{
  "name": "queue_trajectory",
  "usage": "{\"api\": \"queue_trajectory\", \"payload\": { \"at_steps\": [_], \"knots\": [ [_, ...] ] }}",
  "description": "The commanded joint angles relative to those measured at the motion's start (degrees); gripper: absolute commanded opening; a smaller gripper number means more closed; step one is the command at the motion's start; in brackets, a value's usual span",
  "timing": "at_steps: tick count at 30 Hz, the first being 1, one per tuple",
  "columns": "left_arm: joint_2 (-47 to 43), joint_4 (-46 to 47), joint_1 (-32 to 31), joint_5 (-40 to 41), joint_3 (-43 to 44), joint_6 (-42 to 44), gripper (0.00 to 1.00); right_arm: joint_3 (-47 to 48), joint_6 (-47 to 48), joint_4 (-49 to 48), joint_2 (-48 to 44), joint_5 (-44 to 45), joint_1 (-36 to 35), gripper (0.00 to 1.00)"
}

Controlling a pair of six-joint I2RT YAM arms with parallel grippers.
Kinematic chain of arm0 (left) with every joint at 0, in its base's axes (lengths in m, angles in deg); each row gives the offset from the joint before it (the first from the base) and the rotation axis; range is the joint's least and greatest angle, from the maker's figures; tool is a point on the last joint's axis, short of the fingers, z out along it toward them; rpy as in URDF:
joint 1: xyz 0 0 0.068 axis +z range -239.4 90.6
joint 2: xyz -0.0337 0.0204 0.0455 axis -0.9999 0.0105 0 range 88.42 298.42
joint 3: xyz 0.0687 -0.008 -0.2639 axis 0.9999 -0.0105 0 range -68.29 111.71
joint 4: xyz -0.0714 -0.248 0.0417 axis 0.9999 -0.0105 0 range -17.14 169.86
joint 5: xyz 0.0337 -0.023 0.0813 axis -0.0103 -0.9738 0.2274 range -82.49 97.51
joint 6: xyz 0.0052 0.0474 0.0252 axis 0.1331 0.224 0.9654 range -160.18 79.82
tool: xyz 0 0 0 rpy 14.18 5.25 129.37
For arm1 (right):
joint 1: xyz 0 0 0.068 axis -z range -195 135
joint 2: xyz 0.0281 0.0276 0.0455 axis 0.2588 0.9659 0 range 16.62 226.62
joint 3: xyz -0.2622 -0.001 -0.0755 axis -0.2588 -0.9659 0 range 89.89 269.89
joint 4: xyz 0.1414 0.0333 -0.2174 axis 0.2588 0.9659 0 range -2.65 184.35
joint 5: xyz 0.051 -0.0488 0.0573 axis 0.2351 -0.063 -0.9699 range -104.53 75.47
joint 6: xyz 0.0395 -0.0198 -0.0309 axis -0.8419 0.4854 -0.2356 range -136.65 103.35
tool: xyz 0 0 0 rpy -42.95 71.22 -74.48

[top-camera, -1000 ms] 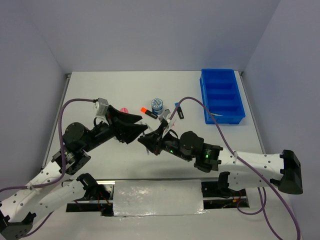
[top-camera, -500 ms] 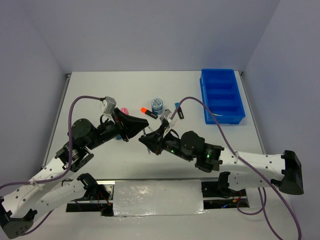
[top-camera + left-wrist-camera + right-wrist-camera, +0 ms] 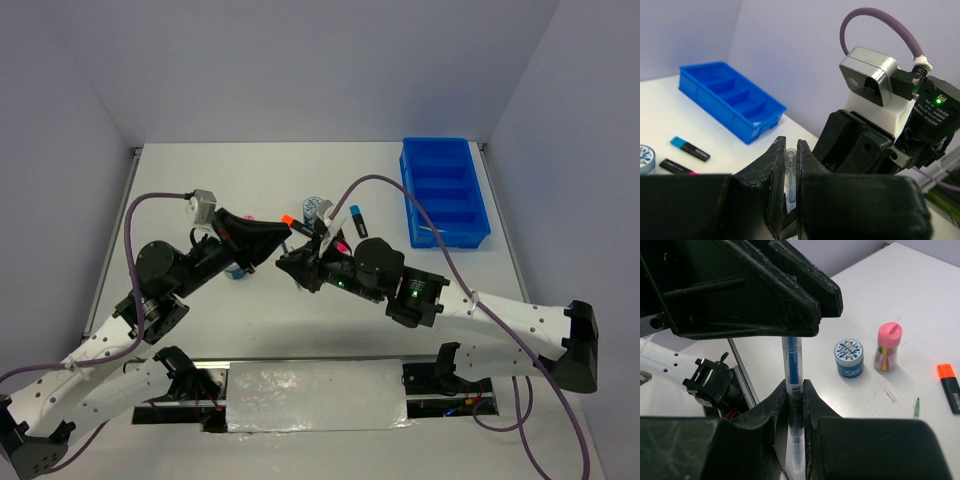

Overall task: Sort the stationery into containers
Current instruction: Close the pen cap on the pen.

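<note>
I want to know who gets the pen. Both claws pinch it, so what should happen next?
Probably the left gripper should let go. It and the right gripper both pinch one pen in the air, and the left one has only just closed, so the right one looks set to keep the pen.

pen [image 3: 792, 371]: I lose its top behind the left gripper [image 3: 791, 150], upper centre, right wrist view.
round tub [image 3: 643, 159]: cut by left edge, left wrist view.
orange highlighter [image 3: 950, 386]: clipped at right edge.

One overhead, two wrist close-ups.
Top faces down from the desk's [image 3: 200, 180] near edge; wrist views face each other, sharing a pen [image 3: 792, 365].
</note>
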Motion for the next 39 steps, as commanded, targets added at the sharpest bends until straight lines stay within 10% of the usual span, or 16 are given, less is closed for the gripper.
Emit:
{"api": "queue_trajectory", "payload": {
  "at_steps": [1, 27, 39],
  "knots": [
    [0.8, -2.0, -1.4, -5.4, -4.4, -3.0, 0.00, 10.5, 0.0, -8.6, -0.1, -0.8, 5.8, 0.00],
    [7.1, 3.1, -14.4, 1.3, -13.1, -2.9, 0.00, 35.6, 0.7, 0.9, 7.6, -6.2, 13.8, 0.00],
    [14.7, -18.7, -14.4, 7.1, 17.3, 11.9, 0.00, 11.2, -6.6, -6.6, 7.4, -13.0, 10.2, 0.00]
  ]
}}
